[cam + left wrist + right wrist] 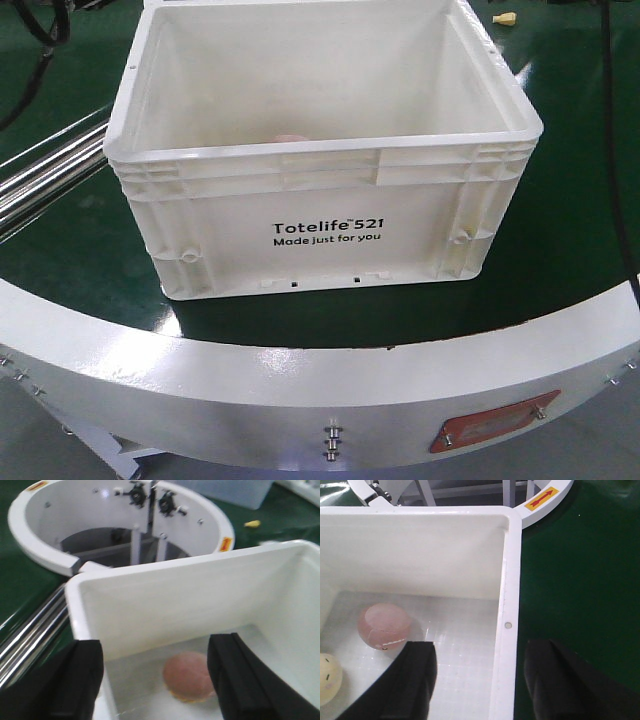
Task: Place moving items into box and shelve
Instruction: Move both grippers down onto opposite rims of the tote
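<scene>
The white ribbed box (330,215) with black "Totelife 521" print stands on the green belt. Two moving items lie on its floor: a pinkish-brown lump (385,625) and a cream lump (327,677) at the left edge of the right wrist view. The pinkish one (187,676) also shows in the left wrist view, and its top peeks over the near wall (287,137). My left gripper (155,680) is open above the box's corner, one finger over the rim, the other inside. My right gripper (480,680) is open astride the box wall (507,605). Both hold nothing.
A white curved ring frame (300,370) runs along the belt's near edge, with a red plate (495,422). Shiny metal rails (50,170) lie left of the box. A small yellow object (507,18) sits on the belt behind it. A pale translucent bin (235,490) stands further off.
</scene>
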Controlling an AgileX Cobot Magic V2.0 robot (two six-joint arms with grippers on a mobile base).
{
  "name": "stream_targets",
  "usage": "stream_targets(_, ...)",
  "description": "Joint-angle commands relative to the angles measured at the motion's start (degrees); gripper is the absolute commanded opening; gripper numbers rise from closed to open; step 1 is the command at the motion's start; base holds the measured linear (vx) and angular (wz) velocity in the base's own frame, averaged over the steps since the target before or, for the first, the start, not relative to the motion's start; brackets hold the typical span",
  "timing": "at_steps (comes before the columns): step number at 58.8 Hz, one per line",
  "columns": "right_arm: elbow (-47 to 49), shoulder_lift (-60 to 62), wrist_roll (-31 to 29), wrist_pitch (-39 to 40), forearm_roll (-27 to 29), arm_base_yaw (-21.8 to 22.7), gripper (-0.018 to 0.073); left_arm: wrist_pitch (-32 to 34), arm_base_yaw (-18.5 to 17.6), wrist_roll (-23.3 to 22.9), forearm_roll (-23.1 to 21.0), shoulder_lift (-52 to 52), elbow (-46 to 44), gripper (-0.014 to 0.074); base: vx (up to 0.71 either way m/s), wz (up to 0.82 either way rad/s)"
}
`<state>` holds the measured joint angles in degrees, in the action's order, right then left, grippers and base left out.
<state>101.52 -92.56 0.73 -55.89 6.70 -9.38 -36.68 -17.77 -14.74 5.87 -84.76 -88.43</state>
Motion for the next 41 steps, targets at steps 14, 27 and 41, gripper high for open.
stream_targets(14, 3.75, -3.11, 1.94, -4.19, -0.79, 0.11, 0.0446, -7.25, -0.04, -5.94, 1.14, -3.83, -8.78, 0.0543, 0.0, 0.0)
stream_targets(27, 16.7, -8.32, 1.91, -13.77, -2.74, 0.11, 0.0442, -12.69, -0.04, -5.69, 0.92, -6.82, -9.23, 0.0543, 0.0, 0.0)
stream_targets(41, 20.09, -10.01, 3.04, -16.74, -3.84, 0.11, 0.0414, -13.36, -0.04, -5.69, 1.91, -7.47, -11.12, 0.0543, 0.0, 0.0)
